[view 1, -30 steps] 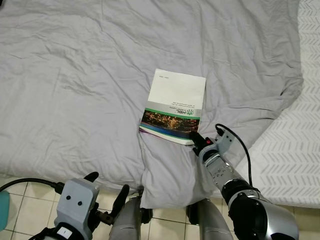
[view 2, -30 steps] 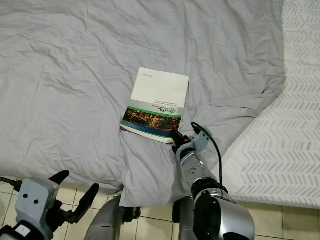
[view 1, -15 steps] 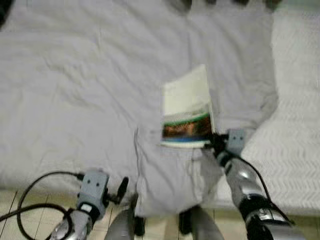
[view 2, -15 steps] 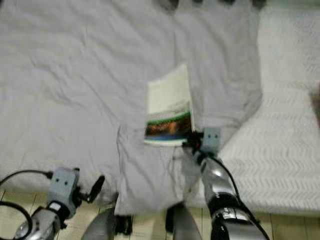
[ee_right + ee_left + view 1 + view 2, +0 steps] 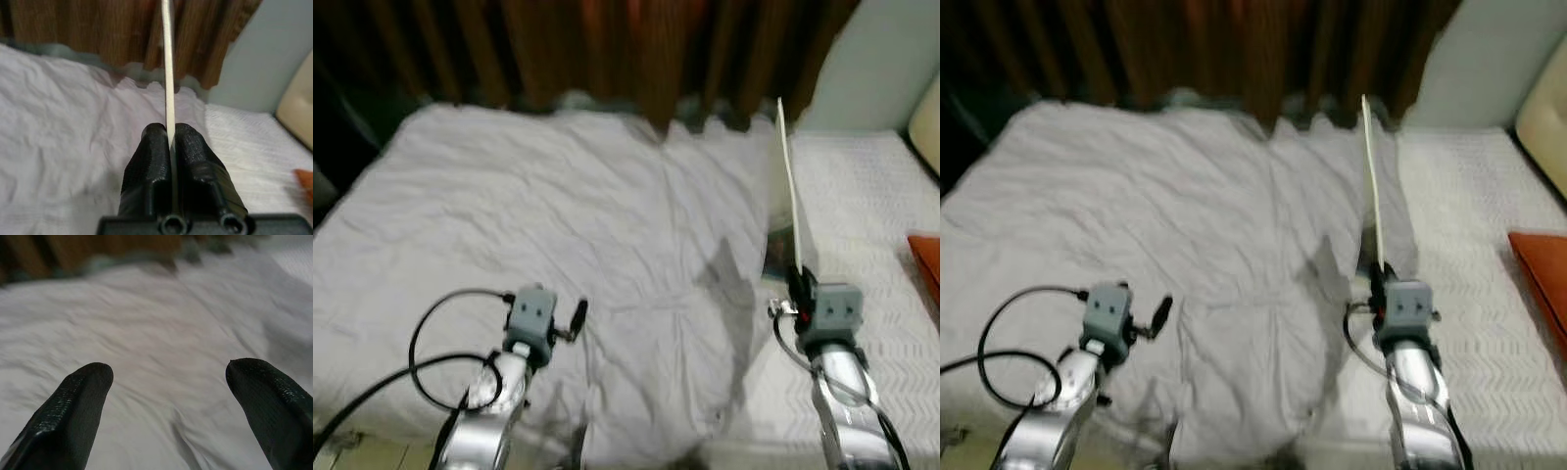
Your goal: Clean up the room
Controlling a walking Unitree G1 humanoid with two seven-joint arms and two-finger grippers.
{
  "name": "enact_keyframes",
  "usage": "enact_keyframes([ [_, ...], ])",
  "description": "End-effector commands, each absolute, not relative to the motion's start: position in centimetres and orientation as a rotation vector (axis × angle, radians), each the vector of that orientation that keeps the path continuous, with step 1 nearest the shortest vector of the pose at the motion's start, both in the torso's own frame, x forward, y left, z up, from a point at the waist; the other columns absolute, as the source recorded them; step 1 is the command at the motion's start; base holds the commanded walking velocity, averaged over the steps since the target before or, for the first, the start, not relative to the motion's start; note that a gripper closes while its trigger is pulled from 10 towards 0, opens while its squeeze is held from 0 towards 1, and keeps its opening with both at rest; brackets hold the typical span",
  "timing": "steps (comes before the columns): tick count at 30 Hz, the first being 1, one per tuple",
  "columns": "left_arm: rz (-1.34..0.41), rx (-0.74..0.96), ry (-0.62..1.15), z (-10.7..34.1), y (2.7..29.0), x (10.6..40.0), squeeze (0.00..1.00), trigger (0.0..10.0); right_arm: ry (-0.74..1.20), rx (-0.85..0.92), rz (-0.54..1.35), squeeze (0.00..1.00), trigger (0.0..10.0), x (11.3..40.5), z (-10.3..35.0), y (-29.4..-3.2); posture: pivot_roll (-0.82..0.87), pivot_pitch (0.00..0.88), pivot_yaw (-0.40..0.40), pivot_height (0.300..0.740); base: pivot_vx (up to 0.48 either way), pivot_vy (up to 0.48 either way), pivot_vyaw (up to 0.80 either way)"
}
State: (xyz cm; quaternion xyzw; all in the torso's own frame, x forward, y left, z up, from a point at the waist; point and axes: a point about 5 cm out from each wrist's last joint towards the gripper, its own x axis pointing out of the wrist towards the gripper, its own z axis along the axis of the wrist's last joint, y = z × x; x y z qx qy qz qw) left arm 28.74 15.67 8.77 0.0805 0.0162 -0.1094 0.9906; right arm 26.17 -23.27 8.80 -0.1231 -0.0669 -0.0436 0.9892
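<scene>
A thin white book (image 5: 787, 186) stands upright and edge-on above the right side of the bed, lifted off the covers. My right gripper (image 5: 796, 284) is shut on its lower edge; in the right wrist view the two black fingers (image 5: 151, 152) pinch the book (image 5: 167, 63) between them. My left gripper (image 5: 168, 377) is open with nothing between its fingers, and hovers over the crumpled grey duvet (image 5: 558, 215) at the near left (image 5: 576, 315).
The grey duvet covers most of the bed; a white patterned sheet (image 5: 871, 196) lies bare on the right. An orange thing (image 5: 925, 259) and a cream cushion (image 5: 928, 132) sit at the far right. Brown curtains (image 5: 607, 49) hang behind the bed.
The camera has tilted up, so the curtains now show. My right gripper has lifted the book from lying flat on the duvet to upright in the air. The left arm has moved out over the bed.
</scene>
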Motion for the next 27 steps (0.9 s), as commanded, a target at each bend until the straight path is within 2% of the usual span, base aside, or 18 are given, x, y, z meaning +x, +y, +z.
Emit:
enact_keyframes([
  [1,-0.183,0.158,0.024,8.4,16.2,28.4,0.0,10.0,-0.181,-0.29,-0.084,0.0,0.0,25.5,9.8,-23.2,-0.07,0.0,-0.022,0.74,0.0,0.0,0.0],
  [3,-0.168,0.128,0.003,8.6,16.3,27.7,0.0,10.0,-0.135,-0.293,-0.078,0.0,0.0,23.6,8.6,-23.4,-0.06,0.0,-0.02,0.74,0.0,0.0,0.0],
  [4,-0.168,0.128,0.003,8.6,16.3,27.7,0.0,10.0,-0.135,-0.293,-0.078,0.0,0.0,23.6,8.6,-23.4,-0.06,0.0,-0.02,0.74,0.0,0.0,0.0],
  [9,-0.221,0.112,-0.094,10.0,14.9,26.5,0.0,10.0,-0.054,-0.25,-0.081,0.0,0.0,19.9,7.2,-22.8,-0.06,0.0,-0.005,0.74,0.0,0.0,0.0],
  [11,-0.223,0.107,-0.096,9.9,14.6,26.2,0.0,10.0,-0.035,-0.235,-0.086,0.0,0.0,19.5,7.0,-22.7,-0.06,0.0,-0.005,0.74,0.0,0.0,0.0],
  [16,-0.215,0.059,-0.042,8.3,14.1,26.3,0.0,10.0,0.024,-0.103,-0.053,0.0,0.0,21.0,6.3,-22.1,-0.07,0.0,-0.002,0.74,0.0,-0.16,0.0],
  [22,-0.231,0.068,-0.027,8.3,14.5,26.9,0.0,10.0,0.027,-0.095,-0.046,0.0,0.0,22.6,6.6,-21.5,-0.08,0.0,0.02,0.74,0.0,-0.48,0.0],
  [27,-0.235,0.072,-0.017,7.8,15.1,27.6,0.0,10.0,0.033,-0.11,0.012,0.0,0.0,22.7,6.4,-20.9,-0.09,0.0,0.031,0.74,0.0,-0.475,0.0],
])
